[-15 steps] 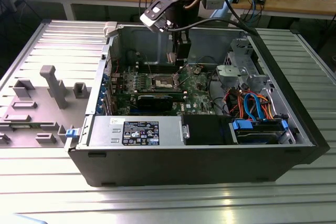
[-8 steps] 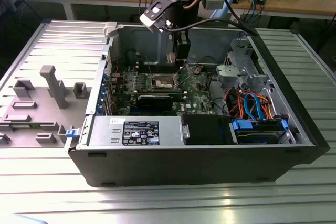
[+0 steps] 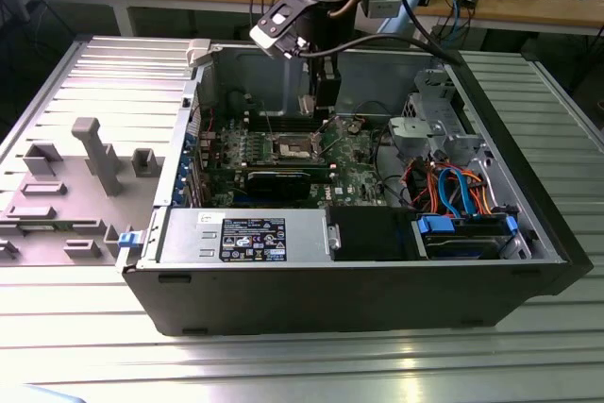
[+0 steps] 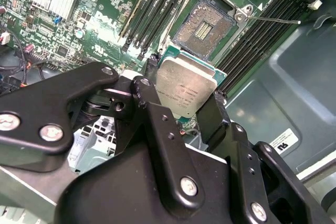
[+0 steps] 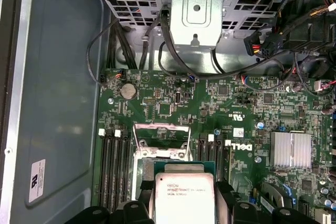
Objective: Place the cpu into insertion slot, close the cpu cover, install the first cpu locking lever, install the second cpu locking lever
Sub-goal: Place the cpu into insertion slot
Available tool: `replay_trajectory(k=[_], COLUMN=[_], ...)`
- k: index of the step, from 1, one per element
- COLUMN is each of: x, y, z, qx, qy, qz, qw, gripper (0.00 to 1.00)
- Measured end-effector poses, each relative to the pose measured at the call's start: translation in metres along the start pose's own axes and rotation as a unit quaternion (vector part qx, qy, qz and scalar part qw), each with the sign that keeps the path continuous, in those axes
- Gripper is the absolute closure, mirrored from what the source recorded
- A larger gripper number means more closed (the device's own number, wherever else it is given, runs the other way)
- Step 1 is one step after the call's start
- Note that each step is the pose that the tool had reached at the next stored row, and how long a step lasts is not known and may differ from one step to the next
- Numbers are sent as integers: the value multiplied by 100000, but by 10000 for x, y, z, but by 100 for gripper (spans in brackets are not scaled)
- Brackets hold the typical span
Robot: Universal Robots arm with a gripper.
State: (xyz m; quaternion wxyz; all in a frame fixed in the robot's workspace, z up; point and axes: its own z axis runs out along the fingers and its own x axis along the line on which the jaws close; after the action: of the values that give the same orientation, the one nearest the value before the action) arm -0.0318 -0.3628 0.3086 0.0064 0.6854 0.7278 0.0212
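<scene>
While the arm reaches down from above into it, the open computer case [image 3: 359, 299] lies on its side on the ribbed metal tabletop [image 3: 94, 73], with a grey moulded fixture at the exterior view's left. Inside, the green motherboard [image 5: 173, 87] covers the case floor, with cables and a drive cage along one edge.

The gripper [image 4: 184, 103] hangs low over the board, its black fingers [image 4: 149, 103] clamped on two opposite edges of the cpu [image 4: 185, 85]. The chip sits flat between them, silvery face up. It hovers close beside and above the insertion slot [image 4: 205, 27] and is not yet seated.

The slot lies bare, dark centre showing within its silver rim. In the first wrist view the cpu cover [image 5: 160, 126] looks swung up and open at the slot's far side, a thin silver frame with a square cut-out.

The cpu [image 5: 184, 195] should handle as light, thin and stiff. Its smooth metal lid is likely slippery, and the contacts beneath, like the slot's pins, are probably easy to damage. Opposite side edges, as gripped now, seem the right hold, since they leave the underside untouched.
</scene>
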Motion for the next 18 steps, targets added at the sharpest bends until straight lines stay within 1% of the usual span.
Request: replay_trajectory(k=[10, 18], x=[12, 16], y=[-48, -65], z=[23, 30], qx=[-3, -2], qy=[1, 2], qz=[-7, -7], qw=[100000, 100000], gripper=[45, 45])
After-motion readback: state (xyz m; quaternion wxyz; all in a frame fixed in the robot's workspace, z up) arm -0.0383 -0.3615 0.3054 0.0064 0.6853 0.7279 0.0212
